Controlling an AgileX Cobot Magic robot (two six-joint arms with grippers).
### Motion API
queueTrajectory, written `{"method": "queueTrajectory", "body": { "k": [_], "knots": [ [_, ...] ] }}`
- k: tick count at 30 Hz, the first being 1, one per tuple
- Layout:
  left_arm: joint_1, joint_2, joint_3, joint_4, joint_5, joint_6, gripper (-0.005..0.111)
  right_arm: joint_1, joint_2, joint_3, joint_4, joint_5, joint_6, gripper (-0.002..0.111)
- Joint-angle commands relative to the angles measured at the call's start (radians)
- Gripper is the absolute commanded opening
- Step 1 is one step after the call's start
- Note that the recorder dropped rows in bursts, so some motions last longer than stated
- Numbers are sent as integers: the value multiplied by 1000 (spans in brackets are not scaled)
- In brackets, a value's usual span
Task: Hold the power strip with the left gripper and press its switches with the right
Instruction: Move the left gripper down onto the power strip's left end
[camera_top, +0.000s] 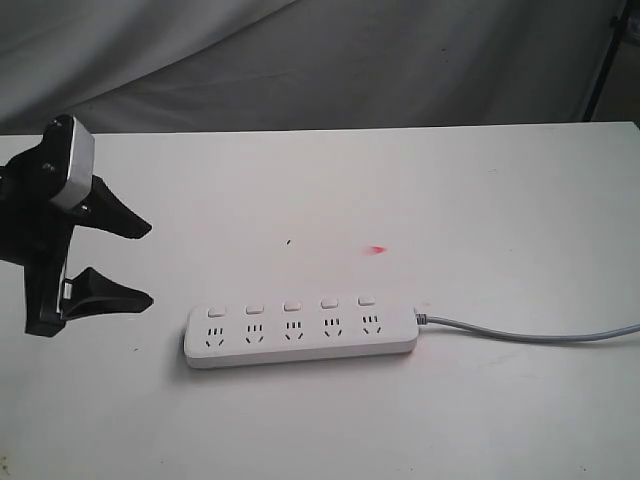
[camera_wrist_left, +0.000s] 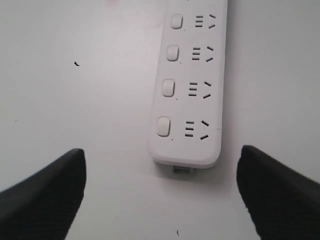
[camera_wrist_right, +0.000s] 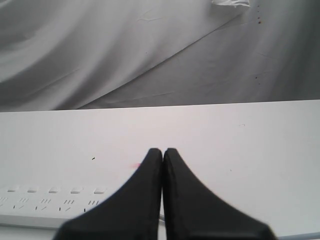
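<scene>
The white power strip (camera_top: 300, 335) lies flat on the white table (camera_top: 400, 200), its five switches (camera_top: 291, 305) in a row above the sockets and its grey cord (camera_top: 530, 332) running off to the right. My left gripper (camera_top: 145, 265) hovers open just left of the strip's free end, apart from it. In the left wrist view the strip's end (camera_wrist_left: 187, 100) sits ahead between the two wide-spread fingers (camera_wrist_left: 45, 195). My right gripper (camera_wrist_right: 163, 152) is shut with nothing in it, above the table beside the strip (camera_wrist_right: 50, 205); it is out of the exterior view.
A small pink mark (camera_top: 377, 250) and a dark speck (camera_top: 289, 241) lie on the table behind the strip. Grey cloth (camera_top: 300, 60) hangs beyond the table's far edge. A dark stand (camera_top: 610, 50) rises at the back right.
</scene>
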Motion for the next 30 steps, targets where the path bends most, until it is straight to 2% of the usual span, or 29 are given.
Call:
{"method": "queueTrajectory", "body": {
  "k": [1,4,7,15,19,30],
  "knots": [
    [-5,19,-6,-21,3,3,81,1,-4,4,-4,4,1,0],
    [-5,66,-6,-40,3,7,82,1,-4,4,-4,4,1,0],
    [-13,128,-6,-87,0,82,82,1,-4,4,-4,4,1,0],
    [-132,216,-6,-88,-163,101,82,1,-4,4,-4,4,1,0],
    [-132,268,-6,-110,-163,101,88,1,-4,4,-4,4,1,0],
    [-133,328,-8,-93,-192,101,88,1,-4,4,-4,4,1,0]
  ]
}}
